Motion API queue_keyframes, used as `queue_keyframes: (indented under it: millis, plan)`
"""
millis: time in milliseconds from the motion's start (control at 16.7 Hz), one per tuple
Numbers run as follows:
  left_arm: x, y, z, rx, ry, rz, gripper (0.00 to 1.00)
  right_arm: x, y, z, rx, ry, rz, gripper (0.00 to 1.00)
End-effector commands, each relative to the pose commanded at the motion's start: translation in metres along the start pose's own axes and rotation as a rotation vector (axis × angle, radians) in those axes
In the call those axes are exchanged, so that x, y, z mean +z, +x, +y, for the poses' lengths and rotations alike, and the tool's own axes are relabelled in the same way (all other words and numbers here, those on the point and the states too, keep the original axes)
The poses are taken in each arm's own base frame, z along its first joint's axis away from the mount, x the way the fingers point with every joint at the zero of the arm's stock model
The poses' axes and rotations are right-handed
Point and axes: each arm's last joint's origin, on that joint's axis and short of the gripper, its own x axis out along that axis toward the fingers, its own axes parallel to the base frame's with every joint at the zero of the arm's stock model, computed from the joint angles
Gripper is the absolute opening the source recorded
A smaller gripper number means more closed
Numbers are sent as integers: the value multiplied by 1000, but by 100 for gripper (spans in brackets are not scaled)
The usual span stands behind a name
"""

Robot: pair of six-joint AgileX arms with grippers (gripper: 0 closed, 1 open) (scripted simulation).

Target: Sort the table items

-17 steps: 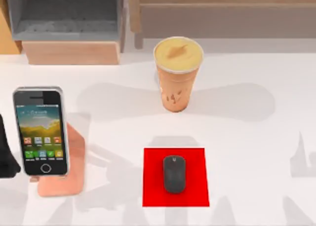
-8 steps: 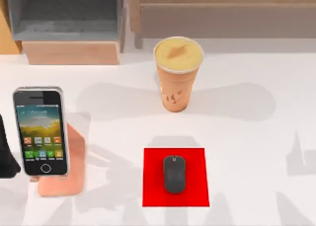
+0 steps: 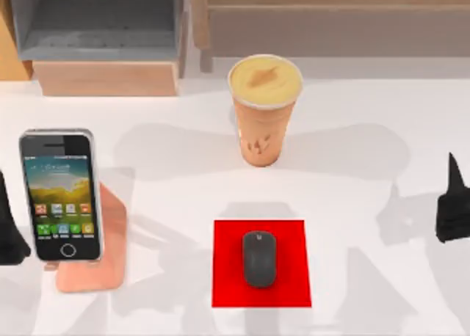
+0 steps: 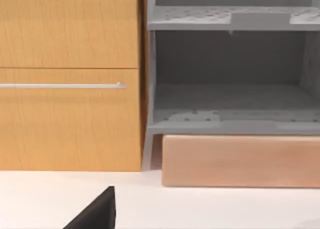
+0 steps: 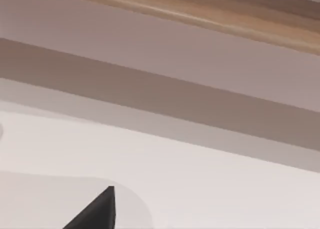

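Right gripper point(image 3: 454, 204) sits at the counter's right edge, well apart from everything; cannot tell if its fingers are apart or together, just a dark wedge showing. Nothing held. Left gripper point(image 3: 9, 229) at the far left edge, just beside the phone point(image 3: 60, 195), not touching as far as I can see; finger state cannot be told either, nothing held. Phone leans on the pinkish stand point(image 3: 99, 248), screen up and lit, so that item looks already put where it belongs. Mouse point(image 3: 259, 258) lies centred on the red mat point(image 3: 261, 263), near the front middle of the counter point(image 3: 352, 130), also looks sorted, mat serving as its pad. Cup point(image 3: 264, 108) stands upright at the back middle, alone on bare counter, well apart from both grippers; likely the one item still to place, and the right gripper is the nearer arm for it, judging by positions. Tall and top-heavy looking, so a grasp low on the side wall would be safer against tipping. Shelf units point(image 4: 230, 79) behind the counter, with a wooden drawer front point(image 4: 70, 84) in the left wrist view.
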Motion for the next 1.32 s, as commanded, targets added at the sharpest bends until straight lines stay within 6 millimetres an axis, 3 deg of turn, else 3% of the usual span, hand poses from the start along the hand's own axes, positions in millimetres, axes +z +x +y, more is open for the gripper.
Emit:
queue_keyframes:
  millis: [420,840,1080,1320]
  plan:
    - [0,0,0,0,0,0,100,-7,60,110,41,-135,55,100]
    - [0,0,0,0,0,0,100,-29,105,214,6,17,-42,100]
    - [0,0,0,0,0,0,100,-37,133,241,-54,145,-94,100]
    - [0,0,0,0,0,0,100,-35,144,246,-85,205,-123,100]
